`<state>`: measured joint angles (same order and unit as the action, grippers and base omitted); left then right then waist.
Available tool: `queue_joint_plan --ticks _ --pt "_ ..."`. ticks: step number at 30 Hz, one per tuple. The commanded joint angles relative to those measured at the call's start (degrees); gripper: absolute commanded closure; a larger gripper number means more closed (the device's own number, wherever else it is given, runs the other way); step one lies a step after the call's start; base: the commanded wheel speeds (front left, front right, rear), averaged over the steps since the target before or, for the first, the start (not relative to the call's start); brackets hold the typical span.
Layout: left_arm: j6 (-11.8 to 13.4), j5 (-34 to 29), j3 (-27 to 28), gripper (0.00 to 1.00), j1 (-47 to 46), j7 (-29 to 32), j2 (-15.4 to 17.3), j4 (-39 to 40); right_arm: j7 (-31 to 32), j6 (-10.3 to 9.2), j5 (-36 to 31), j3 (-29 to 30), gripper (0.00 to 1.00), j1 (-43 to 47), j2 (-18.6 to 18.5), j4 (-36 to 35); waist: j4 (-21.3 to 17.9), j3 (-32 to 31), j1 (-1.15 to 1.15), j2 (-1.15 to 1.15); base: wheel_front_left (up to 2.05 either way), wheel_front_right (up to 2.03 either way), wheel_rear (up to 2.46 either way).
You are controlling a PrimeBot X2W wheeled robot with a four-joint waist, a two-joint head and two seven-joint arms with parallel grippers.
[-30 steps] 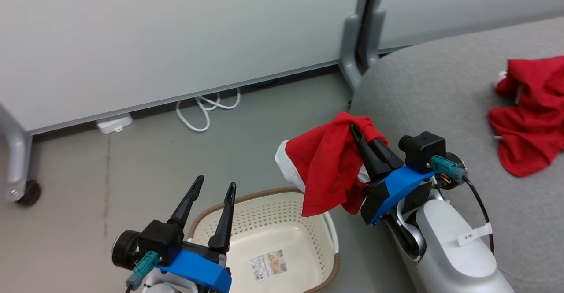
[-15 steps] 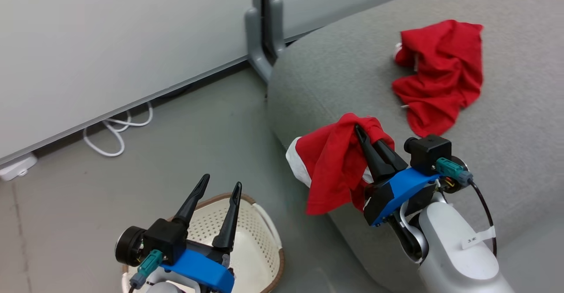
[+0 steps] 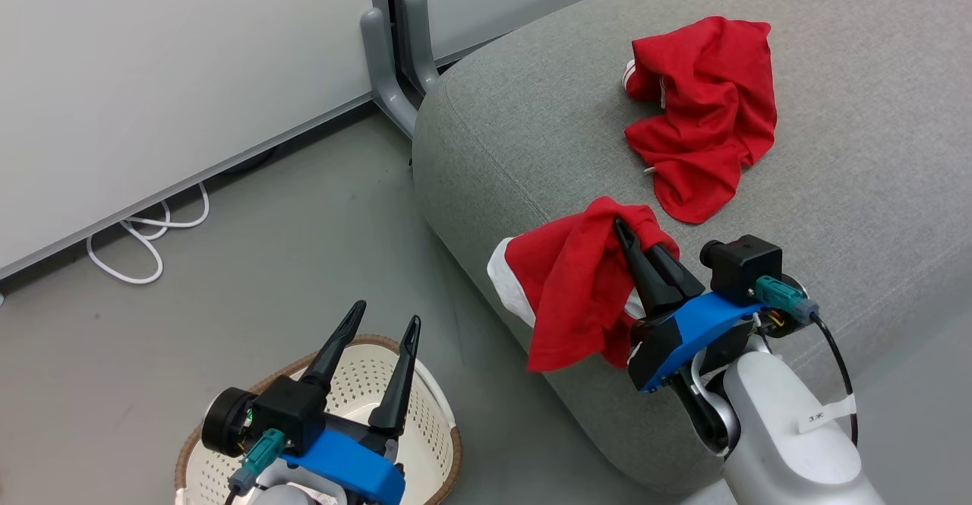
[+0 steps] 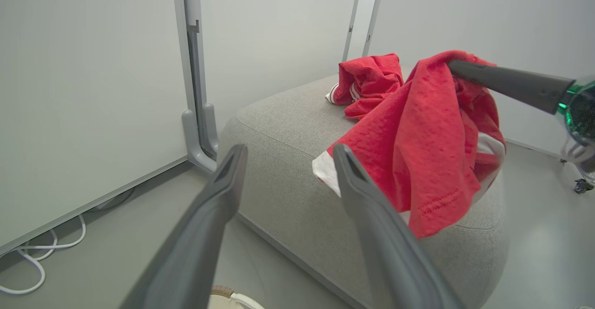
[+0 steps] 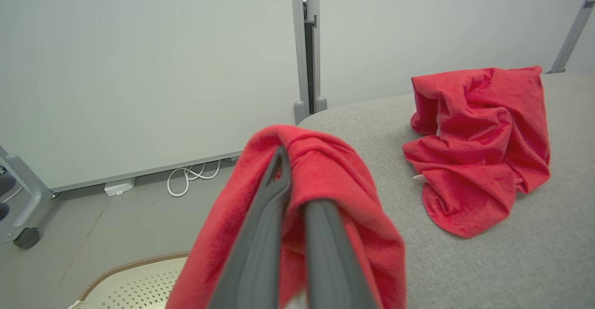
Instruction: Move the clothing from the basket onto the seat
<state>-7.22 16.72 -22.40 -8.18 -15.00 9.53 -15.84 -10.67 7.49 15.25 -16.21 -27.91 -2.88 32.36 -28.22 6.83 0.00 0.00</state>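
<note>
In the head view the right gripper (image 3: 619,225) sits at centre right, fingers pressed together on a bunch of the held garment (image 3: 566,292), which drapes toward lower centre over the rounded near edge of the seat (image 3: 531,110); part of it seems to hang past that edge, above the floor (image 3: 228,277). The laid garment (image 3: 702,110) lies crumpled on the seat at upper right; the basket (image 3: 437,421) at lower left looks bare where its inside shows, and the left gripper (image 3: 385,314) above it has its fingers spread, holding nothing. I judge this the last carry: take the cloth further toward the upper right, well onto the seat, before letting go, or it may slide off the edge. The left wrist view has the left fingers wide apart at bottom centre and the held garment (image 4: 418,137) at centre right, hanging from the right gripper's dark finger with its hem low against the seat's side; lowering until the cloth pools should help it settle. In the right wrist view the fabric folds over the closed fingertips (image 5: 278,174) at centre, so after opening, a backward draw may free it better than a lift; the bare seat at lower right, short of the laid garment (image 5: 479,151), looks a fair spot.
</note>
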Motion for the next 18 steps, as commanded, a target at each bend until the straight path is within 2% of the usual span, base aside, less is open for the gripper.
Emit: queue_joint_plan --ticks 1,6,11,18 --pt "-0.40 0.25 0.05 0.00 -0.68 -0.26 0.50 0.01 -0.21 0.02 0.30 0.34 1.00 0.32 -0.01 -0.06 0.20 0.34 0.00 0.00 0.00 0.00 0.00" --pt "-0.40 0.04 0.19 0.00 -1.54 -0.26 0.84 0.31 0.16 0.01 0.35 3.11 1.00 -1.86 -0.01 0.49 1.20 2.37 0.00 0.00 0.00 0.00 0.00" --pt "-0.34 -0.84 0.37 0.00 -3.34 -0.26 2.25 1.50 1.17 0.02 -1.20 8.13 1.00 -8.36 -0.84 -0.04 2.38 7.24 0.00 0.00 0.00 0.00 0.00" --pt "-0.28 -1.87 -0.66 0.00 -8.16 -0.26 5.26 3.55 4.01 0.01 -0.29 16.35 1.00 -21.92 -8.00 -1.73 5.78 16.77 0.00 0.00 0.00 0.00 0.00"
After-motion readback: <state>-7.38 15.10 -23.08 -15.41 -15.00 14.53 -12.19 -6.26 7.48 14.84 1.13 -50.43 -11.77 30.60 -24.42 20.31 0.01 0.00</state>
